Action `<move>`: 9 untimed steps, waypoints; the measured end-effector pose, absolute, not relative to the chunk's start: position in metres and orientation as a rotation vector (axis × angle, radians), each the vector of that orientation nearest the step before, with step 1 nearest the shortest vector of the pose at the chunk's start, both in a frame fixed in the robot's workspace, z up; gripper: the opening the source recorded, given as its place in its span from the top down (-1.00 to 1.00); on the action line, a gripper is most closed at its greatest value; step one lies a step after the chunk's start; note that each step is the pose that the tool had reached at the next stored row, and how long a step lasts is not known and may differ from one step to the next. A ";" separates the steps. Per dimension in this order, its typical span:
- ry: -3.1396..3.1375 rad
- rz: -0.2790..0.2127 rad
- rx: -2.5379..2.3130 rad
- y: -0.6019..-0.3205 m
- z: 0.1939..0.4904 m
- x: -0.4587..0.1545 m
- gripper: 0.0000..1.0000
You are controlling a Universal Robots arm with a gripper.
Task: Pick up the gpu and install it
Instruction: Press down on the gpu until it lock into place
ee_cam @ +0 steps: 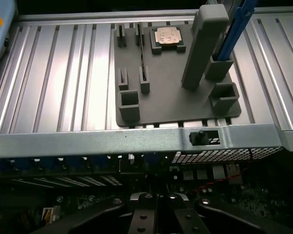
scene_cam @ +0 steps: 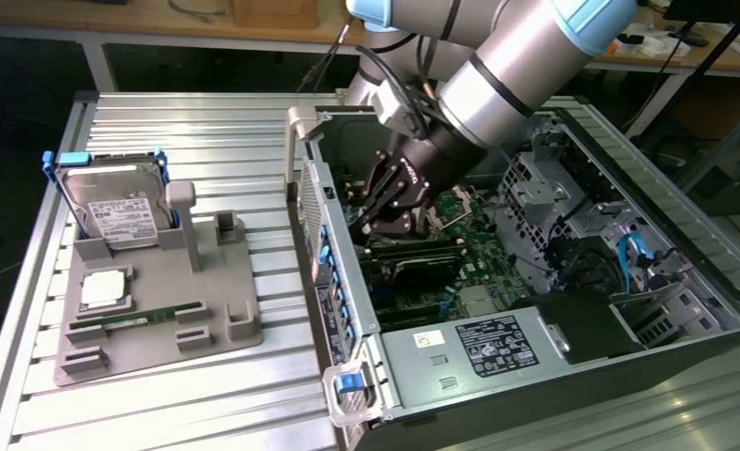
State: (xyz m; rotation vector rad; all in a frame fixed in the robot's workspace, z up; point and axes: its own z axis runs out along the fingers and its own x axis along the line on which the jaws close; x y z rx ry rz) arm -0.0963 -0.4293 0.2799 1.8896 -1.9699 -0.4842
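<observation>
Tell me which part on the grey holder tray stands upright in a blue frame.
The silver hard drive, at the tray's far end. The square silver processor chip and the narrow green memory stick are low and unframed.

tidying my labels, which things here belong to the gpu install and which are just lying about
In the job: black gripper, shut; dark long card under it, probably the gpu; open grey computer case.
Lying about: silver hard drive in blue frame; narrow green memory stick; square silver chip; grey holder tray.
</observation>
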 end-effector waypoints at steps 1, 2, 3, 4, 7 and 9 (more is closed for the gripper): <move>-1.970 -0.484 1.890 -0.429 0.280 -0.096 0.79; -1.970 -0.484 1.890 -0.429 0.280 -0.097 0.79; -1.970 -0.484 1.890 -0.430 0.280 -0.097 0.79; -1.970 -0.484 1.890 -0.430 0.280 -0.097 0.79; -1.970 -0.486 1.891 -0.432 0.280 -0.097 0.79; -1.971 -0.489 1.893 -0.433 0.280 -0.097 0.79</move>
